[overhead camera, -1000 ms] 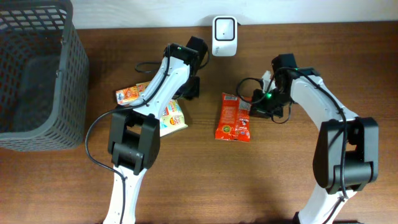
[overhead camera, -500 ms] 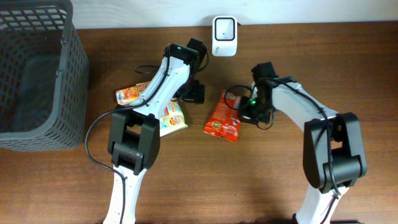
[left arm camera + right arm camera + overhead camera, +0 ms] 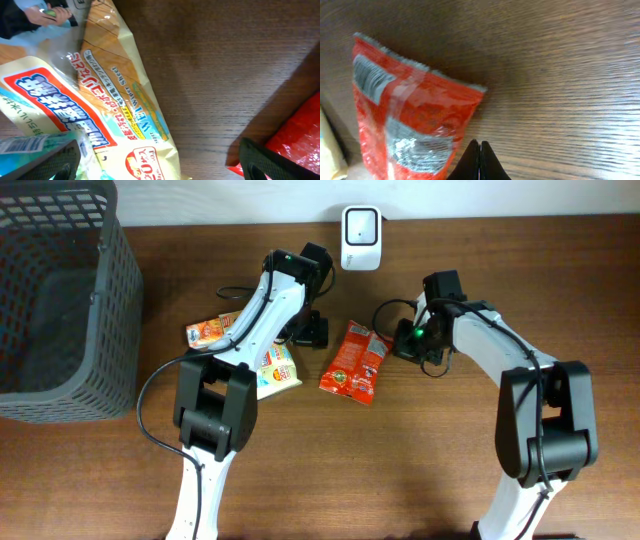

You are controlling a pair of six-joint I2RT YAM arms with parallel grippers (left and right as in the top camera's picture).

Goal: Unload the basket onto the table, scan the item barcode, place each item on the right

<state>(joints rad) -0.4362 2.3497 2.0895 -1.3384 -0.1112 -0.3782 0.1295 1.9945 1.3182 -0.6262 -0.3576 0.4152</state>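
Dark brown wood runs across the whole worktop [image 3: 420,470], with a pale wall along its far edge.

The left pincer [image 3: 160,167] stands with its fingers wide apart, one dark tip at each lower corner of the wrist view, and holds nothing. Between the tips lie bare wood and the edge of a yellow wet-wipes pack [image 3: 115,110]. From overhead, this pincer [image 3: 312,330] hangs low over the wood, between the wipes pack [image 3: 275,368] and the red snack packet [image 3: 355,362]. Its arm stretches from the near edge far across the worktop, almost straight. The wrist folds down just short of the white scanner [image 3: 360,225].

The right pincer [image 3: 479,160] has its fingers pressed together into one point, gripping nothing. It sits just beside the upper right corner of the red snack packet [image 3: 410,110]; whether they touch cannot be told. A grey striped patch shows blurred at the packet's top end. Overhead, the right pincer [image 3: 412,345] is at the packet's right side. Its arm rises from the near right edge, and the forearm angles back and to the left.

The packet lies flat and tilted in the middle of the worktop, in front of the scanner and apart from it. A small orange packet [image 3: 205,332] lies left of the wipes. A grey mesh basket [image 3: 110,330] stands at the far left.
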